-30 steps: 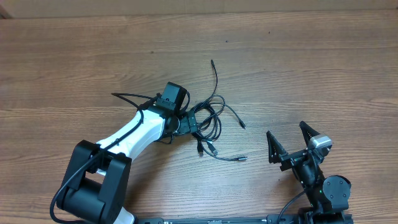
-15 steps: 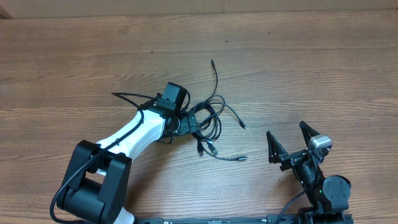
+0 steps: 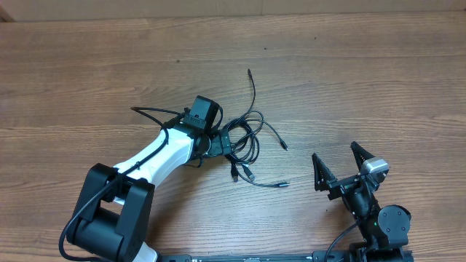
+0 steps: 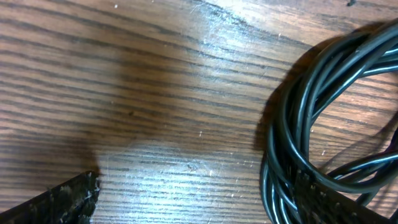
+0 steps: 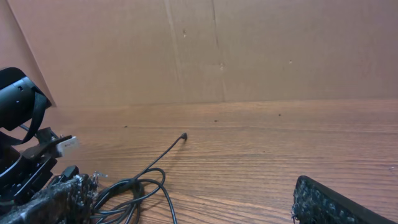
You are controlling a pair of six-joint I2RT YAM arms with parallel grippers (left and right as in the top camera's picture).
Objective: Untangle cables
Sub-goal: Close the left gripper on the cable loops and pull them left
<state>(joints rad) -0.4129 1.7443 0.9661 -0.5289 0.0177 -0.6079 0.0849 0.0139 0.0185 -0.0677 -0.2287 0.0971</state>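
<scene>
The cables (image 3: 246, 138) lie as a bunched black coil mid-table, with loose ends trailing far (image 3: 248, 71) and to the right (image 3: 285, 148). My left gripper (image 3: 222, 142) is low over the coil's left side. In the left wrist view the left gripper (image 4: 199, 205) stands open with bare wood between the jaws, and its right finger (image 4: 336, 202) lies over strands of the cables (image 4: 283, 134). My right gripper (image 3: 341, 166) stands open to the right, apart from the coil. The right wrist view shows the right gripper (image 5: 196, 202) empty, with the cables (image 5: 134, 190) ahead to its left.
The wooden table (image 3: 364, 80) stretches all around the bundle. A brown cardboard wall (image 5: 249, 50) closes off the far side. The left arm's own thicker black wire (image 3: 149, 111) arcs beside its white link. A silvery plug end (image 3: 284, 185) lies toward the near edge.
</scene>
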